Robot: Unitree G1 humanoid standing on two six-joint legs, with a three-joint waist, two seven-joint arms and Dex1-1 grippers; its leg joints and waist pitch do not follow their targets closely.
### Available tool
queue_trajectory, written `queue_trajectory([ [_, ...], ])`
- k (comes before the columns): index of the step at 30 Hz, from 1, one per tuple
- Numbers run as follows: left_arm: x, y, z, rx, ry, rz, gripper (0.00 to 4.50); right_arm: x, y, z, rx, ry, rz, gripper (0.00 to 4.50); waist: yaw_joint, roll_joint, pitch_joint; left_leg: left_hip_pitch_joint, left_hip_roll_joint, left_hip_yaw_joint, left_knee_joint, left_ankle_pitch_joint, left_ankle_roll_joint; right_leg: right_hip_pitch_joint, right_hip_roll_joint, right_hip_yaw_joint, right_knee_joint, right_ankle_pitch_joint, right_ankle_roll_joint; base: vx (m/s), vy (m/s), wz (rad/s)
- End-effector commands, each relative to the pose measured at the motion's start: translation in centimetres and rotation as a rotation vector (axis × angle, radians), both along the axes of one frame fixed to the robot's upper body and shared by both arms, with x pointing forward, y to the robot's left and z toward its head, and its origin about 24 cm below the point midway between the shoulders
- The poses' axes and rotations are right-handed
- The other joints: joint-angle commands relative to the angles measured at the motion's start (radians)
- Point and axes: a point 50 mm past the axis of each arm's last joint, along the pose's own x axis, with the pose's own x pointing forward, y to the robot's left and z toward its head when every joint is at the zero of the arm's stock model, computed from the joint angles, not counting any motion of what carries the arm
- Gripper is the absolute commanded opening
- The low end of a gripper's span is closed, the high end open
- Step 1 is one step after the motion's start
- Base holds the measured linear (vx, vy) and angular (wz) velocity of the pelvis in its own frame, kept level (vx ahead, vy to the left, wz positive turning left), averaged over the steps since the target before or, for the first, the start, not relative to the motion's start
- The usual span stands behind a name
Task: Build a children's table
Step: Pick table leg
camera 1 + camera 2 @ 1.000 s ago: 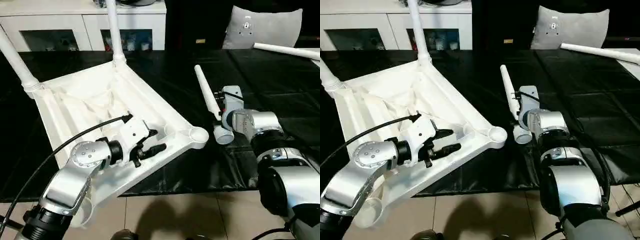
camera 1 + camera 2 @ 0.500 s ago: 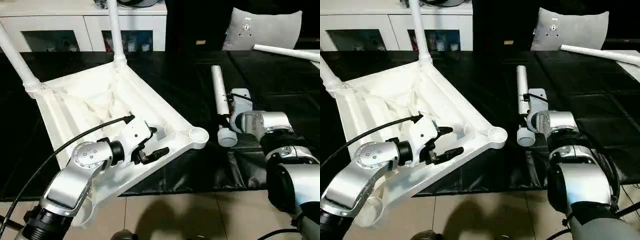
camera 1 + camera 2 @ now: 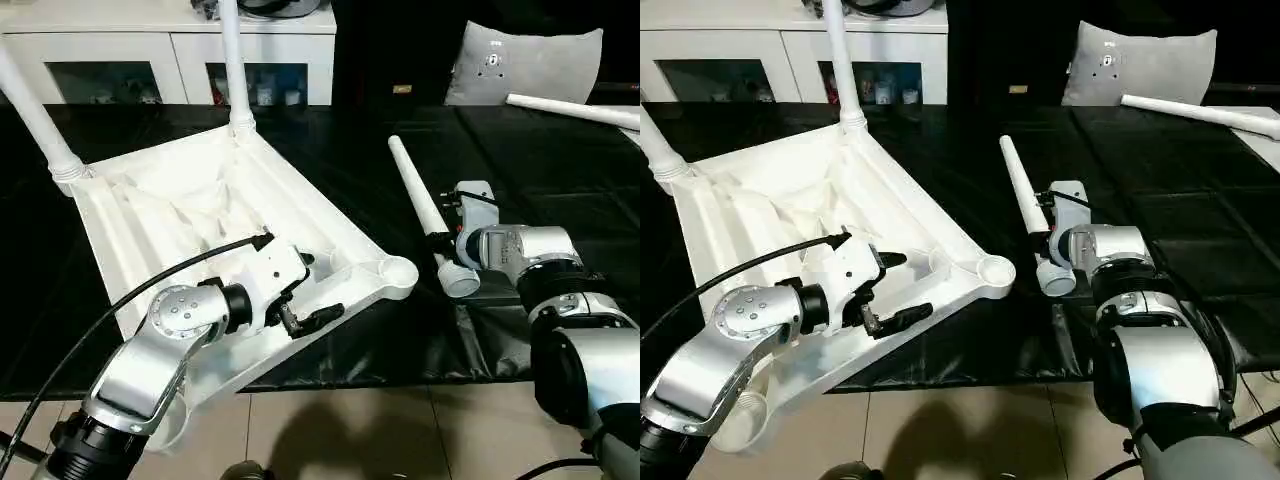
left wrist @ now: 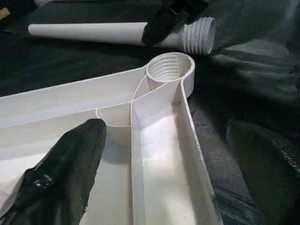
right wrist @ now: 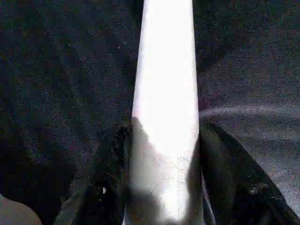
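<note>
Fingers of right gripper [image 5: 161,187] pinch the loose leg [image 3: 420,205] nr its threaded end, ready for the empty corner socket [image 4: 169,69]. Left gripper [image 3: 885,292] gapes wide over upturned tabletop [image 3: 150,215] edge, holding nothing.

Tabletop [image 3: 190,215]: left, on the work surface [image 3: 560,160], near edge overhanging.
Fitted legs [image 3: 232,60]: in tabletop's two far sockets.
Loose leg [image 3: 425,210]: right of tabletop.
Fourth leg [image 3: 570,110]: far right.
Cabinet [image 3: 150,45]: far left.
</note>
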Motion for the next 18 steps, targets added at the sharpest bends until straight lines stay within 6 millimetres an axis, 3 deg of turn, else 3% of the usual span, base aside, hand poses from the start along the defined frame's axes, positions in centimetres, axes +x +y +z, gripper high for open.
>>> queue_trajectory([
  [1,0.4,-0.1,0.4,0.014,-0.021,0.005,4.5,-1.2,-0.6,-2.1,0.0,0.074,-0.046,1.86,-0.002,0.008,-0.063,0.019,0.04,-0.01,-0.074,-0.258,-0.038,0.042,-0.057,0.034,-0.067,-0.193,-0.223,0.0,0.0,0.0],
  [4,0.5,-0.1,0.4,0.012,-0.023,0.006,4.5,-1.0,-0.7,-1.9,0.004,0.05,-0.064,1.85,-0.003,0.012,-0.063,0.019,0.04,-0.012,-0.074,-0.268,-0.044,0.041,-0.056,0.033,-0.066,-0.201,-0.218,0.0,0.0,0.0],
  [7,0.7,-0.2,0.5,0.003,-0.03,0.016,4.5,-0.6,-1.0,-1.3,0.006,-0.022,-0.095,1.85,-0.004,0.009,-0.062,0.019,0.039,-0.011,-0.075,-0.275,-0.046,0.041,-0.058,0.034,-0.069,-0.209,-0.214,0.0,0.0,0.0],
  [11,1.4,-0.3,1.0,-0.047,-0.055,0.073,4.5,0.8,-1.1,1.4,0.086,-0.335,-0.124,1.84,-0.003,0.004,-0.069,0.017,0.038,-0.01,-0.07,-0.232,-0.039,0.045,-0.058,0.034,-0.065,-0.161,-0.209,0.0,0.0,0.0],
  [13,2.1,-0.3,1.5,-0.084,-0.086,0.132,4.5,1.0,-0.8,2.9,0.208,-0.495,-0.101,1.84,-0.002,0.001,-0.073,0.011,0.039,-0.007,-0.066,-0.197,-0.014,0.048,-0.06,0.036,-0.06,-0.103,-0.212,0.0,0.0,0.0],
  [14,2.7,-0.2,1.8,-0.106,-0.115,0.181,4.5,0.9,-0.5,3.6,0.301,-0.551,-0.084,1.84,-0.003,-0.002,-0.075,0.007,0.037,-0.007,-0.063,-0.146,0.024,0.054,-0.054,0.035,-0.054,-0.032,-0.224,0.0,0.0,0.0],
  [15,3.0,-0.3,2.1,-0.126,-0.121,0.202,4.5,0.8,-0.2,4.0,0.381,-0.572,-0.067,1.84,-0.004,-0.003,-0.077,0.005,0.036,-0.008,-0.062,-0.13,0.036,0.056,-0.053,0.033,-0.051,-0.014,-0.232,0.0,0.0,0.0],
  [18,3.3,-0.3,2.3,-0.148,-0.126,0.217,4.5,0.7,0.2,4.4,0.461,-0.597,-0.044,1.84,-0.002,-0.003,-0.072,0.006,0.039,-0.006,-0.061,-0.124,0.064,0.052,-0.056,0.033,-0.056,-0.045,-0.247,0.0,0.0,0.0],
])
